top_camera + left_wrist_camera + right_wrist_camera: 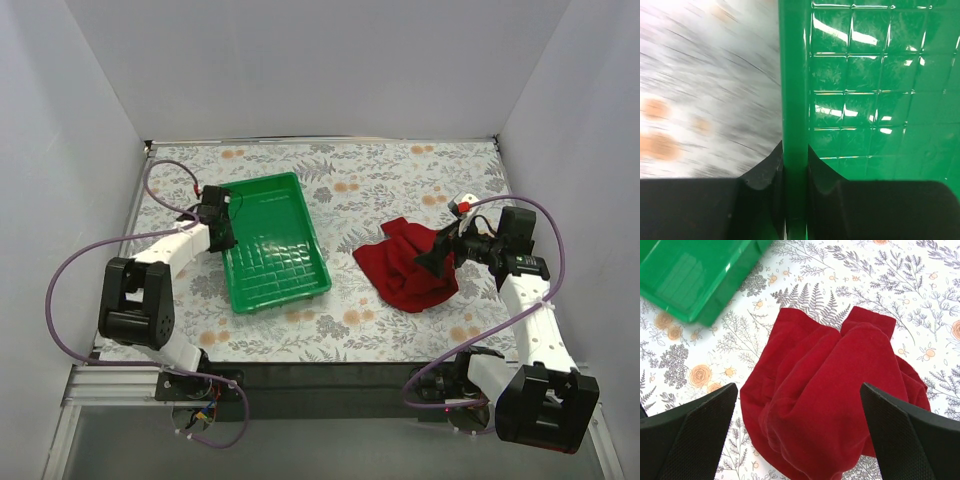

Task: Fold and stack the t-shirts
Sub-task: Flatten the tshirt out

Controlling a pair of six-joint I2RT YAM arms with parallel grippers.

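Fingers (pixel 695 440) of the right gripper (pixel 437 260) are held wide apart over the t-shirt (pixel 403 270), with nothing gripped; whether the cloth is touched cannot be told. The dark red t-shirt is seen crumpled in a heap on the right side of the floral table (pixel 400 180), apart from the green tray (pixel 270 250) at the left. The tray's left rim is pinched between the fingers of the left gripper (pixel 224 232), as shown close up in the left wrist view.

Left gripper (pixel 795 150) apparently clamped on rim of green tray (pixel 795 75).
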